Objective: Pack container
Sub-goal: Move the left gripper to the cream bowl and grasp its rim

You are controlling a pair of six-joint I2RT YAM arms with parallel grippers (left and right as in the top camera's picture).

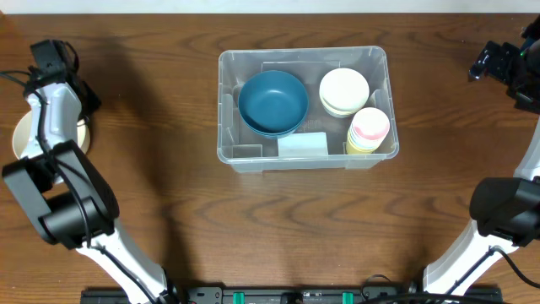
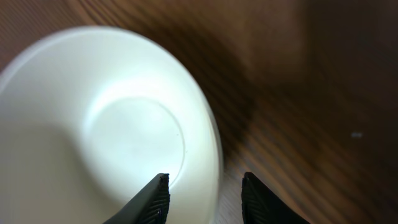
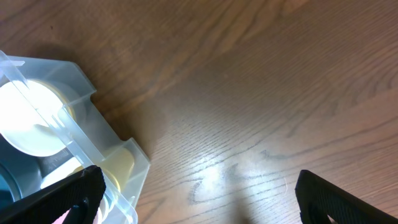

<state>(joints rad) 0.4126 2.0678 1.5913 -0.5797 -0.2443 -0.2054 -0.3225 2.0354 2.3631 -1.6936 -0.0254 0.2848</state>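
Left claw (image 2: 204,178) partly open, fingers astride the rim of a cream bowl (image 2: 93,124): one finger (image 2: 152,202) over the inside, the other outside over the wood, neither visibly pressed on the rim. Bowl sits upright at the far left edge of the table (image 1: 169,211), mostly hidden under the left arm (image 1: 59,160) in the overhead view. Right claw (image 3: 198,180) spread wide, nothing between its fingers, over bare wood near the back right corner, to the right of the container (image 1: 226,127), whose corner shows at the left of the right wrist view. Container stands at table centre, well apart from the cream bowl. Inside it: blue bowl (image 1: 272,101) in the left half, stack of cream bowls (image 1: 343,90) at back right, stack of cups (image 1: 369,127) with a pink one on top at front right, pale label (image 1: 303,144) along the front wall.
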